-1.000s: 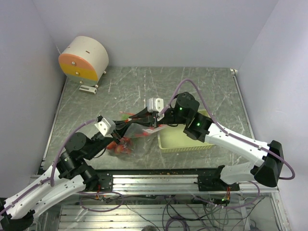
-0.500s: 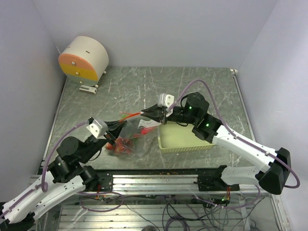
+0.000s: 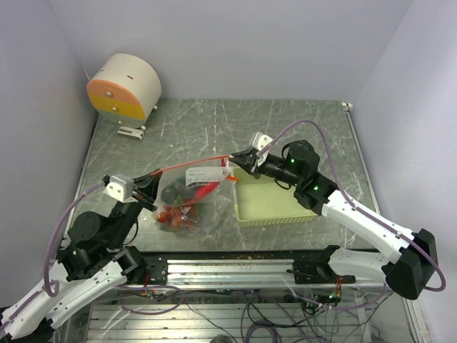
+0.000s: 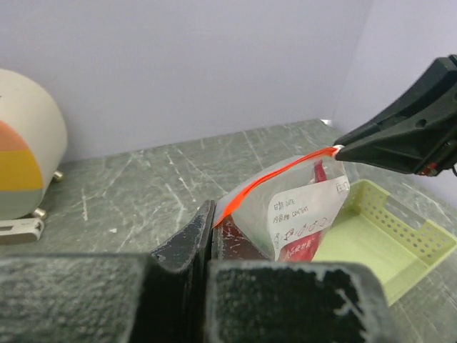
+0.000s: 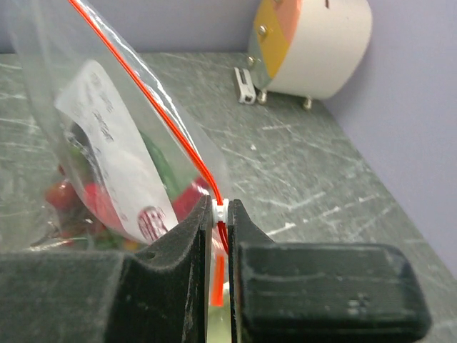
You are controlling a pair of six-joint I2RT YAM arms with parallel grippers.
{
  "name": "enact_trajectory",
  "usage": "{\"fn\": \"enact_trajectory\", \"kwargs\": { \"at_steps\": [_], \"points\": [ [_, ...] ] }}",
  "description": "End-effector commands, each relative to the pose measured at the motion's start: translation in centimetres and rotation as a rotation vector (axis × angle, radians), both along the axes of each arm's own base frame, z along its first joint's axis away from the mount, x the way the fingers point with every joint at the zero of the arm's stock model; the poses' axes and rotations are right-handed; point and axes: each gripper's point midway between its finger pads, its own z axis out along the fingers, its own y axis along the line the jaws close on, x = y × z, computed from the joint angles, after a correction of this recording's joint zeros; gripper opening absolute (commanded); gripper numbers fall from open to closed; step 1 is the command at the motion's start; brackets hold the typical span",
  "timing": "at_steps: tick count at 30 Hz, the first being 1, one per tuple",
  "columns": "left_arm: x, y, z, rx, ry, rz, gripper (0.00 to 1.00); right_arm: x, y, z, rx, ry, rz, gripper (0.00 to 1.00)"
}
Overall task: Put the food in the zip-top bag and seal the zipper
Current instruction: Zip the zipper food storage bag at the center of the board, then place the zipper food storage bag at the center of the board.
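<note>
At the middle of the surface (image 3: 214, 128), you are holding the bag (image 3: 191, 187) taut, food (image 3: 177, 214) inside; left end effector (image 3: 153, 179) is pinching one zipper (image 3: 191, 165) end, right end effector (image 3: 235, 158) the other. Sealing looks nearly done; next, confirm full closure before releasing.

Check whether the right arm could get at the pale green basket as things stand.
Probably not without letting go: the right gripper is shut on the end of the zipper, stretching the zip-top bag against the left gripper. The pale green basket lies close beside it, uncovered, so only that grip hinders.
</note>
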Motion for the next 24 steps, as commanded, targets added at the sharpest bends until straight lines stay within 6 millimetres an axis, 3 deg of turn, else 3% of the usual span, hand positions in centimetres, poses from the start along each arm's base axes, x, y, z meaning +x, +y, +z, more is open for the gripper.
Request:
{"fn": "enact_trajectory", "kwargs": {
  "at_steps": [1, 6, 7, 11, 12, 16, 20, 22, 24],
  "points": [
    [-0.1, 4.1, 3.3, -0.112, -0.037, 0.157, 0.07, 3.4, -3.4, -0.6, 0.015, 0.015, -0.219, 0.0],
    [0.4, 4.0, 3.5, -0.125, -0.024, 0.177, 0.07, 5.8, -5.4, -0.5, 0.074, 0.065, -0.379, 0.02],
    [0.6, 4.0, 3.6, -0.135, -0.017, 0.188, 0.07, 6.0, -5.6, -0.3, 0.09, 0.082, -0.404, 0.25],
    [2.4, 3.7, 4.6, -0.179, -0.031, 0.264, 0.07, 5.9, -5.4, 1.0, 0.193, 0.17, -0.421, 0.94],
    [2.9, 3.8, 5.0, -0.182, -0.053, 0.299, 0.07, 6.1, -5.6, 1.3, 0.223, 0.198, -0.444, 0.99],
    [5.5, 3.4, 7.4, -0.217, -0.162, 0.44, 0.07, 7.7, -6.8, 0.9, 0.295, 0.337, -0.59, 1.0],
    [7.9, 1.8, 10.7, -0.196, -0.203, 0.512, 0.07, 8.4, -7.0, -1.2, 0.288, 0.415, -0.661, 1.0],
    [9.4, 0.5, 10.1, -0.173, -0.187, 0.522, 0.07, 8.3, -7.0, -2.3, 0.307, 0.445, -0.663, 1.0],
    [11.2, -0.7, 7.7, -0.144, -0.14, 0.529, 0.07, 8.0, -7.0, -3.5, 0.323, 0.47, -0.666, 1.0]
  ]
}}
